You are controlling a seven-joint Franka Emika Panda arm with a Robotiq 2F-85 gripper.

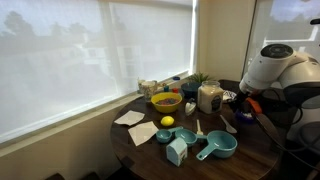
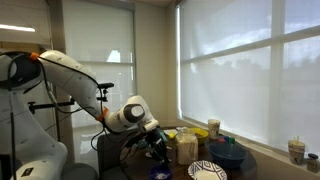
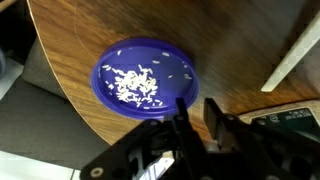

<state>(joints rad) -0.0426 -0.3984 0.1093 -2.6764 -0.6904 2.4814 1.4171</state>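
In the wrist view a blue plate [image 3: 147,78] with a scatter of white grains lies near the edge of the round wooden table [image 3: 230,40]. My gripper [image 3: 195,104] hangs just beside the plate's near rim. Its two black fingers [image 3: 183,121] stand a narrow gap apart, and only bare wood shows between them. In both exterior views the gripper [image 1: 242,108] [image 2: 155,140] is low over the table edge closest to the arm. The plate itself is hard to make out there.
On the table are a yellow bowl [image 1: 165,101], a lemon [image 1: 167,122], teal measuring cups [image 1: 215,148], a small teal carton [image 1: 177,150], a jar [image 1: 209,97] and paper napkins [image 1: 143,133]. A white strip [image 3: 290,55] lies to the plate's right. Blinds cover the windows behind.
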